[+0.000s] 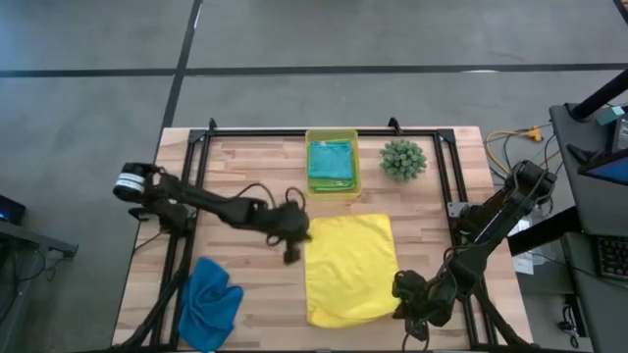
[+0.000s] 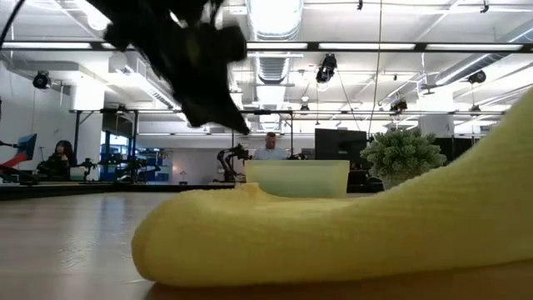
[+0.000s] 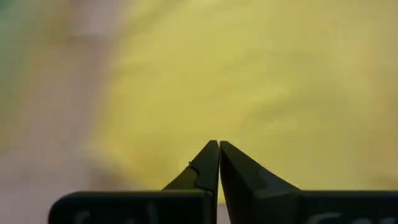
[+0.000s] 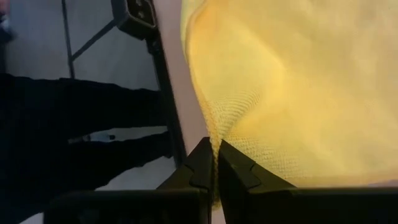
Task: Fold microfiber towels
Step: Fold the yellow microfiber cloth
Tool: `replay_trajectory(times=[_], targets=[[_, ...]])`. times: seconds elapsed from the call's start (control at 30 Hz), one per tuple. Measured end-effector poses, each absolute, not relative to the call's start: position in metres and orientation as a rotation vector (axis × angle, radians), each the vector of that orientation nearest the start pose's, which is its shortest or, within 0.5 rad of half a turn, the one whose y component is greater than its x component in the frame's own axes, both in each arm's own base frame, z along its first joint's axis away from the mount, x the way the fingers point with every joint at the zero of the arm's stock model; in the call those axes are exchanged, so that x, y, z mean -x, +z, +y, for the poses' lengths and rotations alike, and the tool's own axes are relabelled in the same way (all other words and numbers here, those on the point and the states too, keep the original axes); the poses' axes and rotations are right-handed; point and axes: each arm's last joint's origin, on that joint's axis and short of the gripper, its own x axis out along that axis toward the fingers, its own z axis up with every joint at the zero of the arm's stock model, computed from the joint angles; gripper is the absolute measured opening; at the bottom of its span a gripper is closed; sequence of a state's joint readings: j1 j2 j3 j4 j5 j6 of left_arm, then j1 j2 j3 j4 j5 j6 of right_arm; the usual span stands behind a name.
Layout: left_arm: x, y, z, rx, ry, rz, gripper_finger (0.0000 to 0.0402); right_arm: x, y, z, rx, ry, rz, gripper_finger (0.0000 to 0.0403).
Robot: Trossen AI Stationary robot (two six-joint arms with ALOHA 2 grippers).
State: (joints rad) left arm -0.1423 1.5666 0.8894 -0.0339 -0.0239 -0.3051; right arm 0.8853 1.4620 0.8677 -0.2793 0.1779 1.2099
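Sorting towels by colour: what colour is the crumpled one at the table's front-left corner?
Royal blue towel; high view shows it best.

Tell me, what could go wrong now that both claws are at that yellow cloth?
Two risks. The right gripper is shut on only a thin edge of the soft yellow microfiber towel near the wooden table's front edge; the fabric could slip out if pulled. The left gripper is shut beside the towel's opposite edge, apparently holding nothing, so the cloth might bunch instead of folding cleanly.
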Motion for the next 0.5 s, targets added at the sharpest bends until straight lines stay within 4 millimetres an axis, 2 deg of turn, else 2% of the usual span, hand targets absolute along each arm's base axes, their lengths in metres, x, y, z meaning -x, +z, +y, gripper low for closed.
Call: replay_trajectory(times=[0.1, 0.27, 0.5], targets=[[-0.313, 0.206, -0.072, 0.297, -0.218, 0.707, 0.0, -0.188, 0.205, 0.22, -0.615, 0.105, 0.991, 0.0008], [-0.311, 0.205, -0.11, 0.396, -0.387, 0.689, 0.0012, -0.188, 0.204, 0.219, -0.572, 0.11, 0.979, 0.0008], [-0.317, 0.183, -0.137, 0.558, -0.421, 0.769, 0.0113, -0.189, 0.204, 0.219, -0.578, 0.101, 0.967, 0.0008]])
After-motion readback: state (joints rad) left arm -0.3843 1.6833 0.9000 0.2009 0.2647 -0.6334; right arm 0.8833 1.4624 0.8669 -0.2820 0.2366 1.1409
